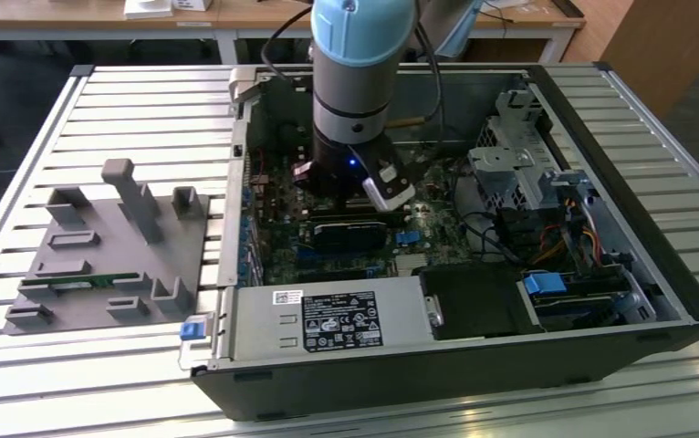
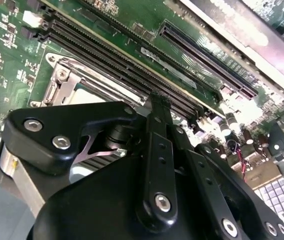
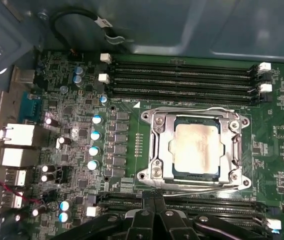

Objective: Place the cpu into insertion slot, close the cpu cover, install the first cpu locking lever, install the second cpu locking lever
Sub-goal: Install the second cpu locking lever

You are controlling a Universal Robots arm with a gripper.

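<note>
Both tool (image 3: 154, 200) fingers together, beside cpu cover (image 3: 157, 145).

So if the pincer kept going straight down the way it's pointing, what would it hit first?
Probably the memory slots beside the socket: in the first wrist view the pincer sits over them, just off the edge of the closed cpu cover with the cpu seated under it. Depth is uncertain.

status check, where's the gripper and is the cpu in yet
Gripper shut, empty, over the memory slots beside the socket. Cpu seated in the socket, cover closed around it. Nothing in the way.
</note>
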